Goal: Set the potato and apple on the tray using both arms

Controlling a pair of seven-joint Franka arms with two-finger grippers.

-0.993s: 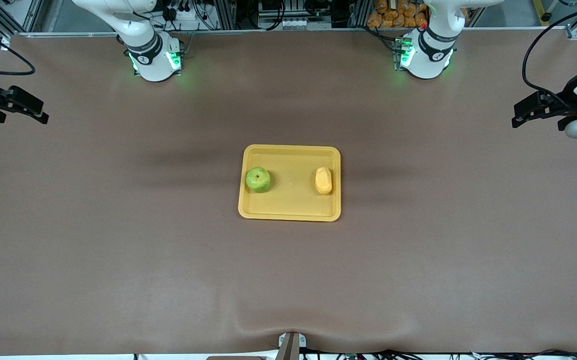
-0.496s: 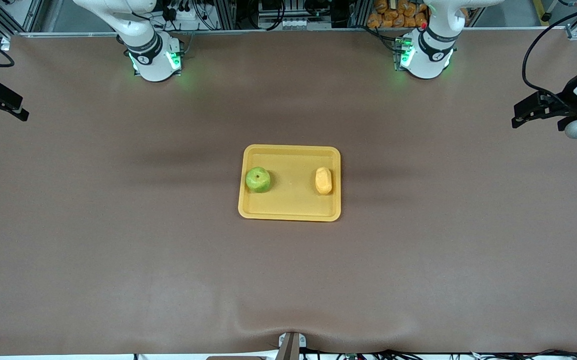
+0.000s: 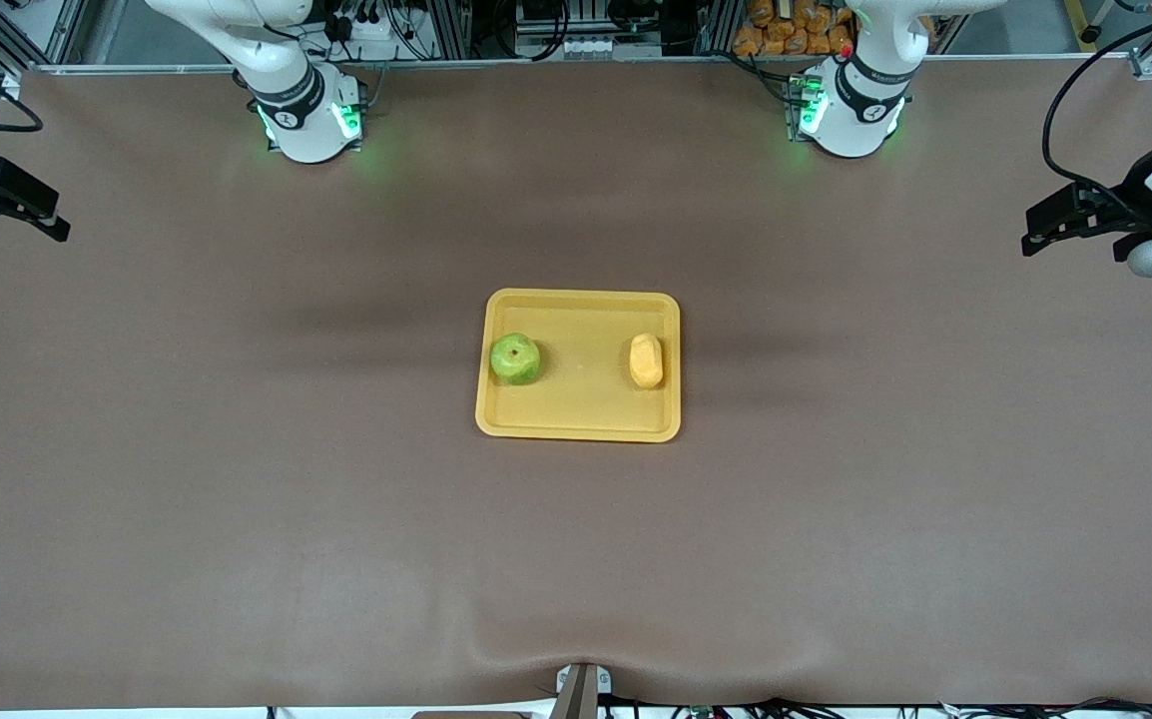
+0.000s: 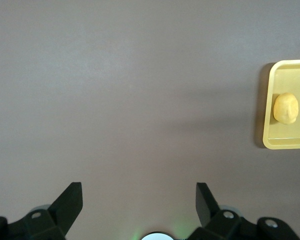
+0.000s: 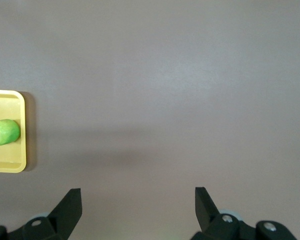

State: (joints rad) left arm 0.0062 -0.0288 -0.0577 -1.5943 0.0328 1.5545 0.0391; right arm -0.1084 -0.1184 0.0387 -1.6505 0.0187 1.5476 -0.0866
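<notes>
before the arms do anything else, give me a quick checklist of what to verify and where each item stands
1. Apple on the tray: ok, it sits inside the rim at the right arm's end.
2. Potato on the tray: ok, inside the rim at the left arm's end.
3. Fruits apart from each other: ok, bare tray floor lies between them.
4. Left hand empty and open: ok, over bare table at the left arm's end, away from the tray.
5. Right hand empty and open: ok, over bare table at the right arm's end.
6. Tray flat on the table: ok, it looks level.
</notes>
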